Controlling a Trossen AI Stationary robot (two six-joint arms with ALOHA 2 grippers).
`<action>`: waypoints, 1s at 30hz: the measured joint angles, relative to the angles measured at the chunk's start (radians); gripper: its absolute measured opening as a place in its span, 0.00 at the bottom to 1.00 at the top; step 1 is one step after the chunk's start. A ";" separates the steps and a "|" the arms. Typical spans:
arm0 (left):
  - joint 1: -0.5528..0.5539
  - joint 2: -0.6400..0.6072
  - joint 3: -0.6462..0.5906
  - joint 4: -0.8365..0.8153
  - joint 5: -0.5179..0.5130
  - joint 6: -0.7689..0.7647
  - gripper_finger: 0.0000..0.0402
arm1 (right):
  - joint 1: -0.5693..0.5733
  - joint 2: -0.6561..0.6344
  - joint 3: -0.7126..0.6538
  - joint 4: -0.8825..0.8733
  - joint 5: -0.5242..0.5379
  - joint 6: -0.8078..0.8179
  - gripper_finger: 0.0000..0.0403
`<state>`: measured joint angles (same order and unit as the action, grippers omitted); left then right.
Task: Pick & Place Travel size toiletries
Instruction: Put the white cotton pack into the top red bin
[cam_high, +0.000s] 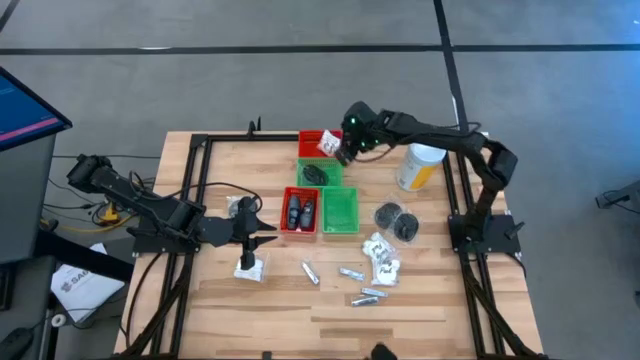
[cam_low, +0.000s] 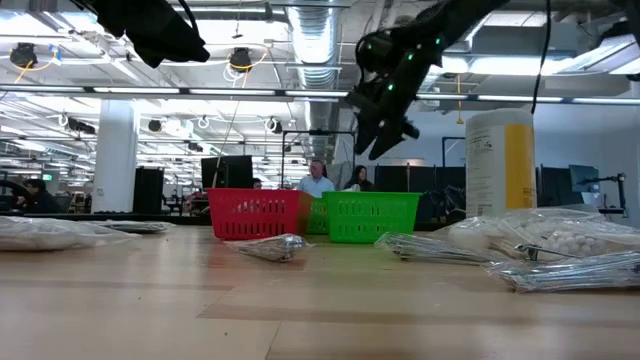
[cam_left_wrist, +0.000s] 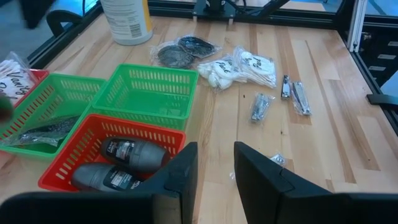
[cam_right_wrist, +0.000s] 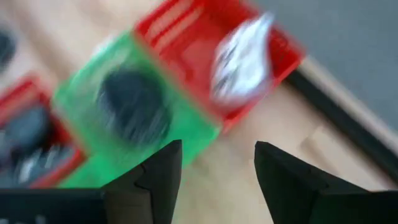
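The right gripper's (cam_right_wrist: 214, 174) two dark fingers stand apart with nothing between them. Just beyond them a white crinkly sachet (cam_right_wrist: 241, 57) lies in the far red mesh tray (cam_right_wrist: 186, 28), and beside that a dark item in a clear plastic bag sits in a green mesh tray (cam_right_wrist: 78, 93). The left gripper (cam_left_wrist: 214, 171) hangs partly open and empty over the bare wooden table (cam_left_wrist: 323, 106). Just in front of it, two small dark grey bottles (cam_left_wrist: 121, 163) lie in a near red tray (cam_left_wrist: 68, 171); silvery tubes (cam_left_wrist: 292, 94) and more white sachets (cam_left_wrist: 245, 67) lie further beyond.

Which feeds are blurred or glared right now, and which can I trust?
Right wrist view: motion-smeared; the red tray and its white sachet are streaks. Left wrist view: crisp on the bottles. Low view: bright ceiling lights, arms in silhouette, near sachets soft. High view: even, sharp.
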<state>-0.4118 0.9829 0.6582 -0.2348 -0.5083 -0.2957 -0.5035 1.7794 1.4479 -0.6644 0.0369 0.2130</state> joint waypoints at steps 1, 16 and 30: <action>0.000 0.000 0.000 0.001 0.000 0.000 0.24 | 0.022 -0.014 -0.008 -0.030 0.000 -0.006 0.46; 0.000 0.000 0.000 0.014 0.000 0.001 0.24 | 0.404 -0.297 -0.282 -0.146 -0.003 0.115 0.43; 0.000 0.000 0.000 0.020 0.000 0.002 0.24 | 0.636 -0.386 -0.542 -0.134 -0.007 0.374 0.43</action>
<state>-0.4120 0.9825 0.6582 -0.2146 -0.5079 -0.2935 0.1325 1.3937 0.9055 -0.7988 0.0295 0.5869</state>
